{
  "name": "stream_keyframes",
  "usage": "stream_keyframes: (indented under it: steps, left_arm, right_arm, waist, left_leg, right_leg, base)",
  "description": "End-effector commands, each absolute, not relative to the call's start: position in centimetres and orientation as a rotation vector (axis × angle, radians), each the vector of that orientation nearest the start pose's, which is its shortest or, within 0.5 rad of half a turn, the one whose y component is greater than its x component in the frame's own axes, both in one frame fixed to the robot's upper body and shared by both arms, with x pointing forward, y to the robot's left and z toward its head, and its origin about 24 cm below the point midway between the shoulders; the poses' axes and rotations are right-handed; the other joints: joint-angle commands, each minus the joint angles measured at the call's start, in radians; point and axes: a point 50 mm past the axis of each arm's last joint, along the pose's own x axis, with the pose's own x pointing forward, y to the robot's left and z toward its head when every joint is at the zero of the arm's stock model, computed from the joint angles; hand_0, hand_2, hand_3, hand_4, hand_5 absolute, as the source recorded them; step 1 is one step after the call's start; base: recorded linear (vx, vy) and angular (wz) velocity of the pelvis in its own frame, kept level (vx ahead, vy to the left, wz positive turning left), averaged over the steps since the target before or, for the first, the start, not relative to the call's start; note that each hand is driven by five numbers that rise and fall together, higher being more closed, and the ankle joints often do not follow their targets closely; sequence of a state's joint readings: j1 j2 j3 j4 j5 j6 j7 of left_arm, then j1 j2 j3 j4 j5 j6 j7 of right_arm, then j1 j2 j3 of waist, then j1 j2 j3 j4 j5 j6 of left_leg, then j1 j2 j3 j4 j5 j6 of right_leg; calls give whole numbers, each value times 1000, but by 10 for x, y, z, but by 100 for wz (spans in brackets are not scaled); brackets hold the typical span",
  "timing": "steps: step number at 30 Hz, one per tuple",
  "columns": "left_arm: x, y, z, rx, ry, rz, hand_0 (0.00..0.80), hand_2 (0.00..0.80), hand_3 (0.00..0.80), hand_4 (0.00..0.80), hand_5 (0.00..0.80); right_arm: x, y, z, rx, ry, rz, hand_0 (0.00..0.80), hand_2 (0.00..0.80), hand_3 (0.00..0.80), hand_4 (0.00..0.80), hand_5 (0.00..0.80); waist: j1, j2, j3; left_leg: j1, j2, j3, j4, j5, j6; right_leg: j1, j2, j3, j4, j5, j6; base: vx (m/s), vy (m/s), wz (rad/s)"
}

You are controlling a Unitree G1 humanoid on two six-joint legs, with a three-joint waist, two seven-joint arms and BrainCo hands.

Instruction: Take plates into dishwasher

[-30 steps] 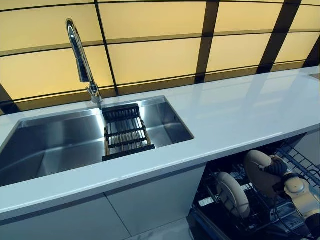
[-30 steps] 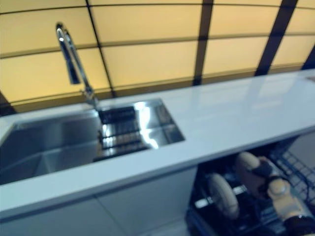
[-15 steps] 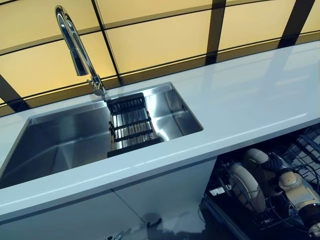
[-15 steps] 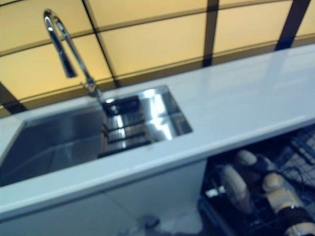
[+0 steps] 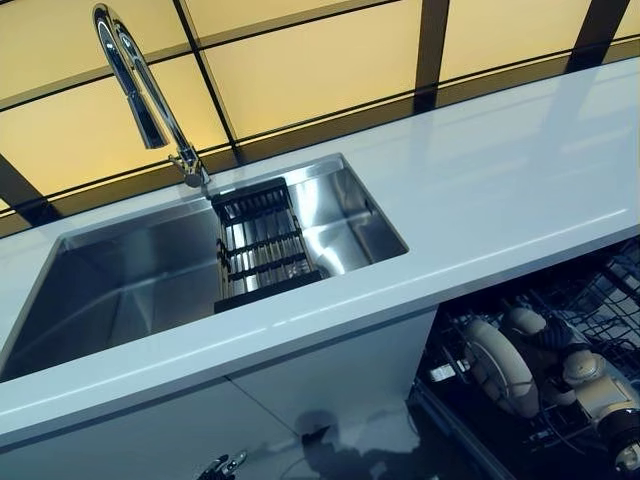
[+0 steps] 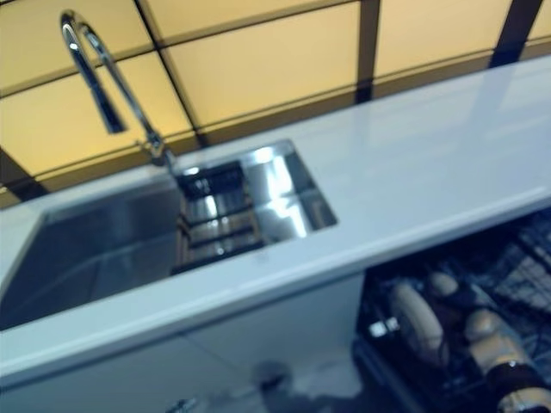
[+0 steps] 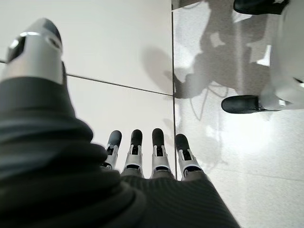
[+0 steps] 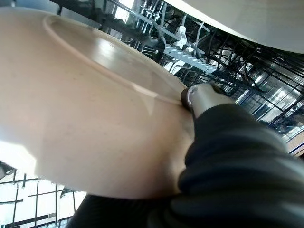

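A beige plate [image 8: 85,118] fills the right wrist view, with my right hand [image 8: 202,97] shut on it, thumb pressed on its rim. In the left eye view that held plate [image 5: 524,322] shows edge-on low inside the open dishwasher rack [image 5: 600,300], just behind another beige plate [image 5: 497,367] that stands upright in the wires. My right hand [image 5: 556,342] sits behind both, partly hidden. My left hand [image 7: 158,159] hangs over white floor tiles with straight fingers and holds nothing.
A steel sink [image 5: 120,290] with a tall tap [image 5: 140,90] and a black drainer [image 5: 262,248] lies left in the white worktop [image 5: 500,200]. The worktop's front edge overhangs the dishwasher. White cabinet doors [image 5: 330,380] stand left of it.
The camera has tilted down and to the right. My right hand has brought the held plate lower into the rack, closer behind the standing plate.
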State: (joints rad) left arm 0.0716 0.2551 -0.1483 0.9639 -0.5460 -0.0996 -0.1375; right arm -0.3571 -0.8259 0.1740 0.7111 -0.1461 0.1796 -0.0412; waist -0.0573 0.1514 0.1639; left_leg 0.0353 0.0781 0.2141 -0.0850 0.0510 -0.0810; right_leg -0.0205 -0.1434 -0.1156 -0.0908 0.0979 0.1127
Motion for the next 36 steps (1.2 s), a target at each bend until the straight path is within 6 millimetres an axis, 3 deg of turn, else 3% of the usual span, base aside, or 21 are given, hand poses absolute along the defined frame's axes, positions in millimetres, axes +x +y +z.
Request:
stream_keyframes:
  steps: [1,12,13,14,15,26,36]
  left_arm:
    - [147,225,-131,-232,814,131,0,0,0,0,0]
    - [153,222,-128,-234,794,113,0,0,0,0,0]
    - [154,222,-128,-234,794,113,0,0,0,0,0]
    - [154,222,-128,-235,794,113,0,0,0,0,0]
    - [154,222,-128,-236,794,113,0,0,0,0,0]
    - [149,225,-130,-229,806,140,0,0,0,0,0]
    - [141,235,-132,-199,831,175,0,0,0,0,0]
  right_arm:
    - [294,-365,65,-1024,516,-291,800,800,800,800,800]
    - [294,-369,61,-1007,530,-315,800,800,800,800,800]
    - [295,-369,62,-1000,530,-320,753,753,753,753,753]
    - [295,-369,63,-998,526,-327,643,643,643,643,643]
    - [295,-369,63,-993,529,-326,0,0,0,0,0]
    - [290,-371,63,-895,514,-359,0,0,0,0,0]
    - [286,-374,72,-878,499,-359,0,0,0,0,0]
  waist:
    - [27,-51,-3]
    - [37,-30,7]
    - [37,-29,7]
    - [36,-28,7]
    - [35,-29,7]
    - [24,-60,0]
    - [10,-113,-18]
  left_leg:
    - [-25,-76,-37,-2,-20,18]
    - [-30,-81,-46,-2,-15,18]
    - [-30,-82,-47,-2,-15,18]
    - [-30,-82,-47,-2,-15,17]
    - [-29,-83,-48,-2,-15,17]
    - [-17,-72,-43,-2,-20,17]
    - [0,-54,-28,-2,-28,16]
  right_leg:
    - [-12,-2,-55,4,17,32]
    - [-16,-7,-57,4,19,32]
    - [-16,-8,-58,4,19,32]
    - [-15,-8,-58,4,19,32]
    - [-14,-7,-57,4,19,32]
    - [-3,4,-48,4,18,31]
    - [12,19,-41,4,17,29]
  base:
    - [0,0,0]
    - [-23,5,0]
    - [0,0,0]
    - [0,0,0]
    - [0,0,0]
    - [6,-4,0]
    - [30,-13,-1]
